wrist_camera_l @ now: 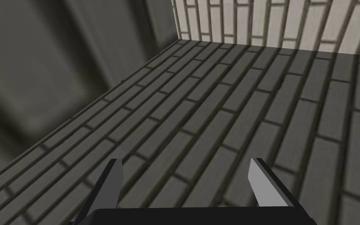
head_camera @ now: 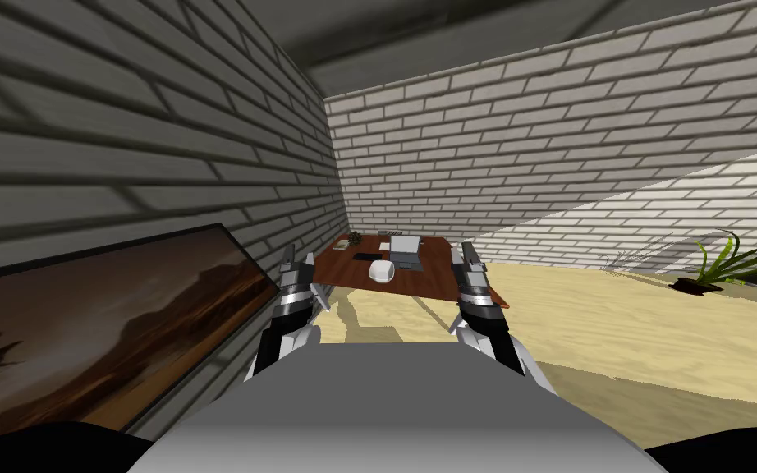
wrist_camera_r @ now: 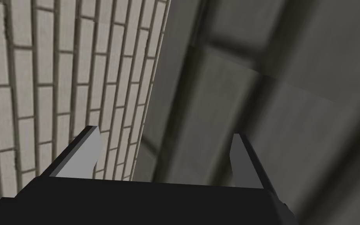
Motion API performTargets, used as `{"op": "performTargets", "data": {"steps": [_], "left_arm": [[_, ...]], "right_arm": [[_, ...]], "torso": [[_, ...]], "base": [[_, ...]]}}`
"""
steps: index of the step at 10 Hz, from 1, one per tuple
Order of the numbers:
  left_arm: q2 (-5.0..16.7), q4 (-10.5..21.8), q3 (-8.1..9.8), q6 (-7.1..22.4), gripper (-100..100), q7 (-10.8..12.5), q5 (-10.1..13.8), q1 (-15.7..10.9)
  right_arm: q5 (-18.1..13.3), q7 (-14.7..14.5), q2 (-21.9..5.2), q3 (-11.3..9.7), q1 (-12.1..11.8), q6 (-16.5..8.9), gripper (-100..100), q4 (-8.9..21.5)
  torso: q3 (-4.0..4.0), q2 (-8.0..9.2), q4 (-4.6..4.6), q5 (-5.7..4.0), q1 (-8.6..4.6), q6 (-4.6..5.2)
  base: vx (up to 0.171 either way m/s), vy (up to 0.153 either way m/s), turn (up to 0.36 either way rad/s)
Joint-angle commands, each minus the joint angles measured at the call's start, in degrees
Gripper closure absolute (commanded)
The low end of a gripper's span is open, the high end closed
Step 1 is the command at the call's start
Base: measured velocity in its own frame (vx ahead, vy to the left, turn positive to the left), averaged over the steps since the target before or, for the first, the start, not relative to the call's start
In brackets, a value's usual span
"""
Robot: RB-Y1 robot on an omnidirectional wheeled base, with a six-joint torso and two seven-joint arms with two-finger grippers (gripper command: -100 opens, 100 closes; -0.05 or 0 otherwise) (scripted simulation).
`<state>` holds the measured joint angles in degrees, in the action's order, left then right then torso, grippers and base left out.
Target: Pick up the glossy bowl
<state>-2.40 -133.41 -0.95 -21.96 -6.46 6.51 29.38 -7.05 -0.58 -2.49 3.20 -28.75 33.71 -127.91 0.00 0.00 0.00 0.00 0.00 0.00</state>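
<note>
A white glossy bowl (head_camera: 381, 271) sits near the front edge of a reddish-brown table (head_camera: 344, 271) in the room's far corner, some way ahead of me. My left gripper (head_camera: 289, 256) is raised at the table's left side and my right gripper (head_camera: 468, 253) at its right side, both well short of the bowl. In the left wrist view the left gripper (wrist_camera_l: 185, 177) stands open with nothing between its fingers. In the right wrist view the right gripper (wrist_camera_r: 163, 156) is likewise open and empty.
On the table lie a grey laptop (head_camera: 406, 250), a dark flat item (head_camera: 364, 256) and small objects at the back. A framed dark landscape picture (head_camera: 98, 320) hangs on the brick wall to my left. A potted plant (head_camera: 718, 267) stands on the sandy floor at right.
</note>
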Motion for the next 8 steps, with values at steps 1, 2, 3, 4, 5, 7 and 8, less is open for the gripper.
{"op": "performTargets", "data": {"steps": [1, 2, 3, 4, 5, 7, 8], "left_arm": [[0.0, 0.0, 0.00, 0.0, 0, 0.0, 0.0, 0.0], [0.0, 0.0, 0.00, 0.0, 0, 0.0, 0.0, 0.0], [0.0, 0.0, 0.00, 0.0, 0, 0.0, 0.0, 0.0], [0.0, 0.0, 0.00, 0.0, 0, 0.0, 0.0, 0.0], [0.0, 0.0, 0.00, 0.0, 0, 0.0, 0.0, 0.0], [0.0, 0.0, -0.01, 0.0, 0, 0.0, 0.0, 0.0], [0.0, 0.0, 0.00, 0.0, 0, 0.0, 0.0, 0.0]], "right_arm": [[-0.7, -1.7, -1.5, -0.1, -1.6, -0.3, -100, -0.4], [-1.1, -2.8, -2.1, -0.2, -2.7, -0.6, -100, -0.6], [-1.7, -4.2, -2.6, -0.3, -3.9, -0.9, -100, -0.9], [-2.2, -5.8, -3.1, -0.3, -5.4, -1.4, -100, -1.2], [-2.9, -7.7, -3.5, -0.4, -7.0, -1.9, -100, -1.5], [-3.5, -9.7, -3.8, -0.5, -8.8, -2.5, -100, -1.7], [-4.2, -11.9, -4.0, -0.6, -10.8, -3.3, -100, -2.0]], "torso": [[0.00, 0.00, 0.00, 0.00, 0.00, 0.00], [0.01, 0.02, 0.00, 0.01, 0.06, -0.01], [0.01, 0.03, 0.00, 0.03, 0.12, -0.01], [0.01, 0.01, 0.00, 0.03, 0.14, -0.01], [0.01, 0.01, 0.00, 0.03, 0.15, -0.01], [-0.01, -0.03, -0.01, 0.06, 0.23, -0.01], [-0.01, -0.02, -0.01, 0.04, 0.17, 0.01]], "base": [[-0.002, 0.020, 0.087], [-0.003, 0.038, 0.106], [0.003, 0.038, 0.092], [0.004, 0.039, 0.106], [0.008, 0.055, 0.156], [0.014, 0.052, 0.097], [0.005, 0.041, 0.114]]}}
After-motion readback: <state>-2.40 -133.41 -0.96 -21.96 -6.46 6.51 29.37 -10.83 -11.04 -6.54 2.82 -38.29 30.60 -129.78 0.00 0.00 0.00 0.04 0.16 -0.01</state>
